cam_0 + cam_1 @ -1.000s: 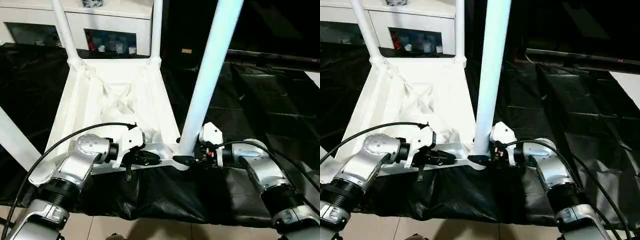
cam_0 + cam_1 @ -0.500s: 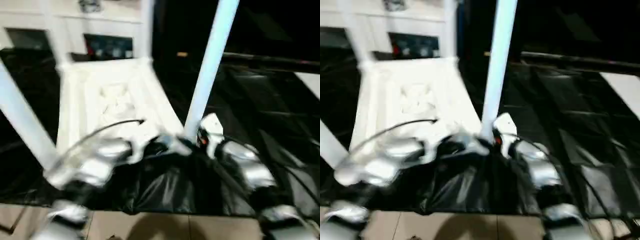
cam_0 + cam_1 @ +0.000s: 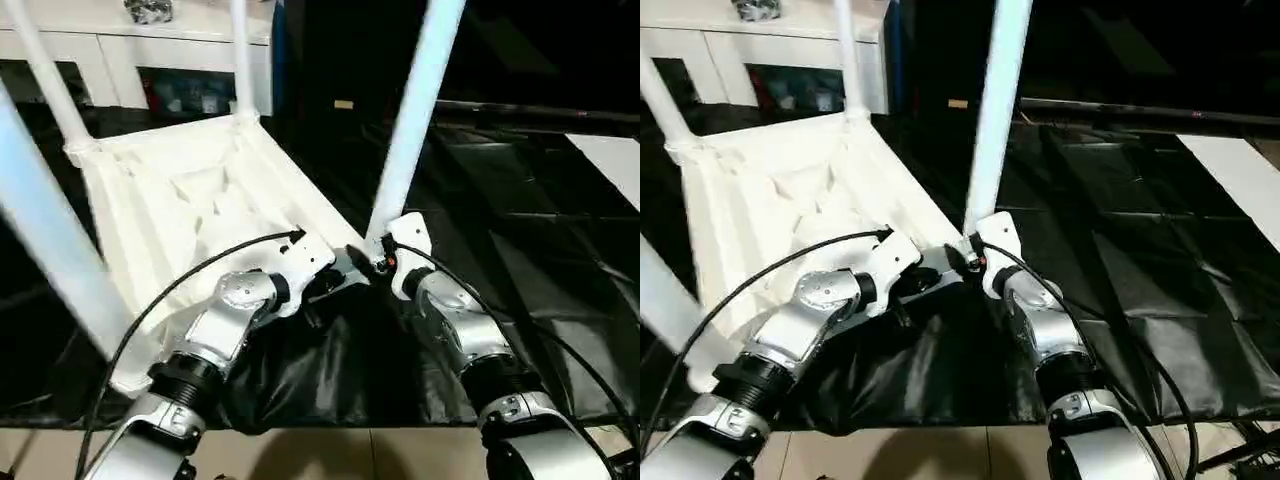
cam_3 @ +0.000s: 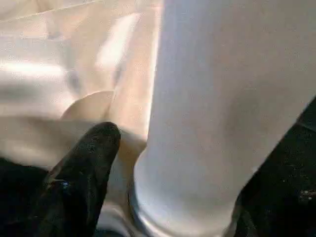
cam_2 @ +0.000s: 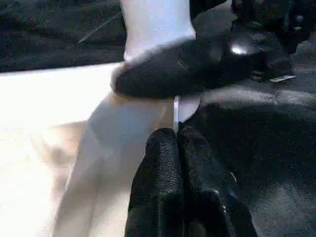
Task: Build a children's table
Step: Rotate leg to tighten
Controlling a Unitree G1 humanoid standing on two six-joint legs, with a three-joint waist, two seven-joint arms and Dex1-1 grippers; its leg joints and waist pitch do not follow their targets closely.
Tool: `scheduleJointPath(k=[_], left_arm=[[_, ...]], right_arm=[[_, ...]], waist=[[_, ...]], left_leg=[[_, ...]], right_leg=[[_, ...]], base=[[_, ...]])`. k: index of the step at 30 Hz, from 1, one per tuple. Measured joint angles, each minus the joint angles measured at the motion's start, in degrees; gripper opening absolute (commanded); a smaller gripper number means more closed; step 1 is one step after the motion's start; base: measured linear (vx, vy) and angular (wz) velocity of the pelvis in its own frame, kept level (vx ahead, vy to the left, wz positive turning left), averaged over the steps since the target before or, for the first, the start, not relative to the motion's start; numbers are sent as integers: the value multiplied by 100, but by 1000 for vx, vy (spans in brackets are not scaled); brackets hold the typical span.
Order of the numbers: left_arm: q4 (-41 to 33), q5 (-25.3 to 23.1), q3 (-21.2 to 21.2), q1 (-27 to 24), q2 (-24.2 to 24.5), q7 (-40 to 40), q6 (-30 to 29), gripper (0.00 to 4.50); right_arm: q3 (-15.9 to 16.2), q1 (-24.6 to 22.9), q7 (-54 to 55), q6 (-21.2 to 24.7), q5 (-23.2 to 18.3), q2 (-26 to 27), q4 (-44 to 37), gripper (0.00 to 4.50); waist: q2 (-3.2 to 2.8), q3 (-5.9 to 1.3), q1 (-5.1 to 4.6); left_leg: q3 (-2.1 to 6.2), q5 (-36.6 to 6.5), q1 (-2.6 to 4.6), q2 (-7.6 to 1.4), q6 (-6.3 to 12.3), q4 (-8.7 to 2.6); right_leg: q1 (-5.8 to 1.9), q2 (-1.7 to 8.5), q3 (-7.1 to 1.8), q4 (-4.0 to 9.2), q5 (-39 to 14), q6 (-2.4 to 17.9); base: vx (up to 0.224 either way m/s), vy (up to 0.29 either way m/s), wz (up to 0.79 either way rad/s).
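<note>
Silver forearms converging, right gripper (image 3: 372,262) at leg (image 3: 412,120)

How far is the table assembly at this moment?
Done: four legs stand up from the upside-down table top, including the near right leg. In hand: the shut left gripper touches the edge by that leg's base, where a finger of the right gripper lies. Left: turning the table upright.

floor: black sheeting (image 3: 520,250) (creased) | back: white cabinet (image 3: 150,40) | near edge: beige tiles (image 3: 330,455)
</note>
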State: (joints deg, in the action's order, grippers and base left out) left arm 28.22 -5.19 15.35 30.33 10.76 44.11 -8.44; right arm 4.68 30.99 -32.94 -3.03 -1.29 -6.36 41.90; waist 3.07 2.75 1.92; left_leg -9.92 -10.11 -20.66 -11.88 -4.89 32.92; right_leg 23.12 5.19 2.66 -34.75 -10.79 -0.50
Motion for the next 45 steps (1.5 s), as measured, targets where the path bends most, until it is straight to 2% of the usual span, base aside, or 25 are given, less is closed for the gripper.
scheduleJointPath(k=[4,12,19,20,23,25,27,29,30,32,35,40,45], left_arm=[[-98,141,23,-64,217,519,242,0],[-202,533,97,-126,735,1696,652,0],[-330,557,185,-152,1138,2170,660,0],[-336,554,185,-154,1149,2170,637,20],[-677,559,175,-255,1358,2168,293,20],[-1109,613,105,-406,1589,2175,-178,51],[-1374,673,6,-530,1756,2202,-512,61],[-1530,678,-35,-578,1806,2203,-680,73],[-1641,699,-60,-618,1825,2193,-806,96],[-1823,768,-104,-714,1859,2148,-993,104],[-1977,759,-116,-745,1900,1990,-1180,124],[-1996,847,-198,-775,1732,1887,-1541,124],[-1993,888,-148,-784,1686,1823,-1539,124]], right_arm=[[235,-127,-879,-190,-96,-267,-244,368],[465,-229,-2490,-67,-400,-908,-684,368],[648,-262,-3045,-117,-410,-1047,-753,368],[649,-280,-3057,-117,-408,-1057,-753,373],[695,-316,-3078,-136,-385,-1073,-752,373],[708,-357,-3079,-150,-366,-1077,-748,375],[708,-375,-3093,-150,-360,-1093,-748,375],[707,-374,-3111,-151,-359,-1101,-749,375],[707,-374,-3122,-153,-359,-1100,-749,375],[708,-374,-3135,-154,-359,-1100,-749,375],[710,-373,-3137,-154,-356,-1100,-748,375],[708,-372,-3130,-154,-333,-1102,-745,375],[708,-372,-3122,-154,-328,-1099,-742,375]], waist=[[-2,-2,6],[-5,-3,88],[-7,-2,130],[-7,-1,138],[-6,0,119],[-3,2,89],[-6,4,81],[-6,4,93],[-4,4,94],[3,6,89],[14,12,104],[16,10,134],[15,10,159]], left_leg=[[14,0,-19,-1,-1,-2],[-9,-12,-28,-2,37,-9],[-8,-22,13,-4,-8,-2],[-7,-23,20,-4,-9,-2],[-2,-22,29,-5,-11,-3],[-2,-21,34,-7,-12,-3],[-2,-21,33,-7,-12,-4],[-2,-21,31,-7,-12,-4],[-4,-21,28,-7,-12,-4],[-5,-21,24,-7,-12,-4],[-9,-21,20,-7,-12,-4],[-12,-20,21,-6,-12,-3],[-12,-21,21,-5,-12,-3]], right_leg=[[14,-6,6,-21,18,20],[39,-7,9,-18,-21,41],[16,-6,-1,-33,-18,44],[9,-6,-3,-34,-18,44],[5,-6,-6,-41,-15,44],[6,-7,-5,-47,-15,44],[7,-9,-5,-47,-15,43],[7,-9,-5,-43,-15,43],[7,-9,-6,-40,-15,43],[8,-9,-7,-35,-15,43],[11,-10,-4,-33,-15,43],[10,-9,-6,-35,-15,43],[9,-9,-6,-33,-15,43]], base=[[13,-3,0],[44,2,1],[0,0,0],[0,0,0],[0,0,0],[0,0,0],[0,0,0],[0,0,0],[0,0,0],[0,0,0],[0,0,0],[0,0,0],[0,0,0]])
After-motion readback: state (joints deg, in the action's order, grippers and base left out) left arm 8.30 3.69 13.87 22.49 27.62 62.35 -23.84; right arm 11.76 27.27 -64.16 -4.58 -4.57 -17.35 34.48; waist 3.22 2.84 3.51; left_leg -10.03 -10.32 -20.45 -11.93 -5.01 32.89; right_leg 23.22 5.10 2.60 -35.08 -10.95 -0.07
